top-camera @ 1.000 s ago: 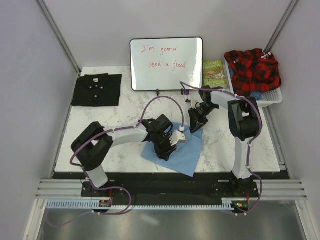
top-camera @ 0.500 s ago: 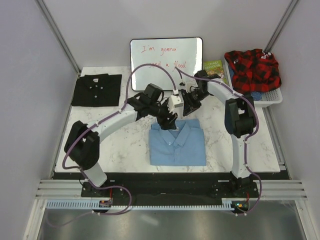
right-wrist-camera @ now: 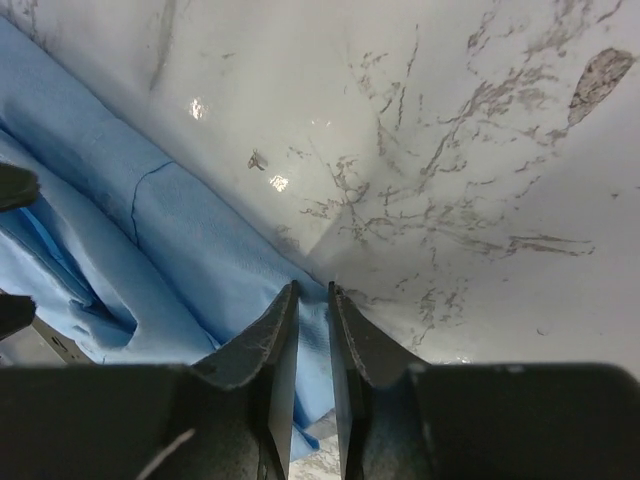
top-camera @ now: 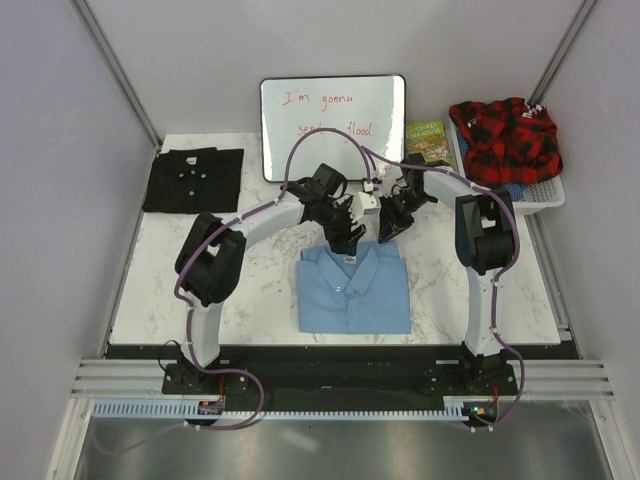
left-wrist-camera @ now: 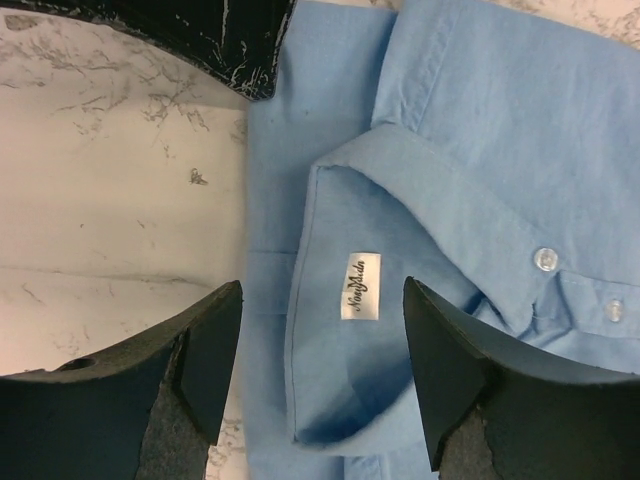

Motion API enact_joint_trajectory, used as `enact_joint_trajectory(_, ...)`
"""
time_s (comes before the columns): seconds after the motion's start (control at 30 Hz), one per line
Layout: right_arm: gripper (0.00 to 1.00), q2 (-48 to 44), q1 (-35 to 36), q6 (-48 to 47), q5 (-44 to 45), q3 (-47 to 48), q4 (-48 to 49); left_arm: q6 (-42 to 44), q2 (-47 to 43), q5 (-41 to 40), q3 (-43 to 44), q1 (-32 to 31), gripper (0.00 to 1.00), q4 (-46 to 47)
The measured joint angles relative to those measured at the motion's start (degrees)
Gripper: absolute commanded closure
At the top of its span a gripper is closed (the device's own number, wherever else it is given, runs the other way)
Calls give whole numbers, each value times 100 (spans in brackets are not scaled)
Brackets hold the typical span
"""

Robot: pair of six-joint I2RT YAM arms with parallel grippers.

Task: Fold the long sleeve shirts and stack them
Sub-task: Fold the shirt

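While the blue shirt lies folded, both claws wait at its collar

Since the fold looks finished, the step in hand is, as I judge it, taking hold of the collar to straighten the shirt. Left of the black-framed whiteboard (top-camera: 333, 127), the plain black collared cloth shirt (top-camera: 193, 180) lies folded flat. In front of the whiteboard, the left gripper (left-wrist-camera: 322, 300) hangs over the collar of the plain light blue button-front cloth shirt (top-camera: 355, 295). Its jaws are wide and astride the neck label, with nothing held. It should go down and close on the collar. Before the whiteboard's right end, the right gripper (right-wrist-camera: 312, 290) sits at the blue shirt's edge with its jaws narrowed to a slit. Whether cloth is pinched there I cannot tell. If it is, the jaws should part before lifting, or that corner will pull out of square. Stacking is not yet done: the two shirts lie well apart.

The white marble-patterned tabletop (top-camera: 250, 290) looks smooth, so cloth should slide readily. Right of the whiteboard lies a green paperback book (top-camera: 430, 146), then a white plastic basket (top-camera: 545, 195) holding a red-and-black plaid garment (top-camera: 505, 140). Plain grey walls close the table in.
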Motion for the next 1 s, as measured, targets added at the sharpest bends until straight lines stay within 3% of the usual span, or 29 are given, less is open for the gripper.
enact_joint_trajectory(0.2, 80, -22, 0, -13, -17, -68, 79, 0, 369, -179, 173, 2, 35, 11)
enact_joint_trajectory(0.3, 81, -22, 2, -15, -13, -70, 83, 11, 415, -221, 175, 2, 50, -2)
enact_joint_trajectory(0.4, 81, -22, 2, -20, 0, -70, 83, 59, 415, -203, 175, 2, 78, -7)
enact_joint_trajectory(0.53, 82, -22, 0, -39, 2, -74, 87, 142, 415, -146, 175, 15, 98, -76)
enact_joint_trajectory(1.0, 82, -22, 0, -57, -2, -74, 87, 33, 413, -76, 232, 407, 98, -212)
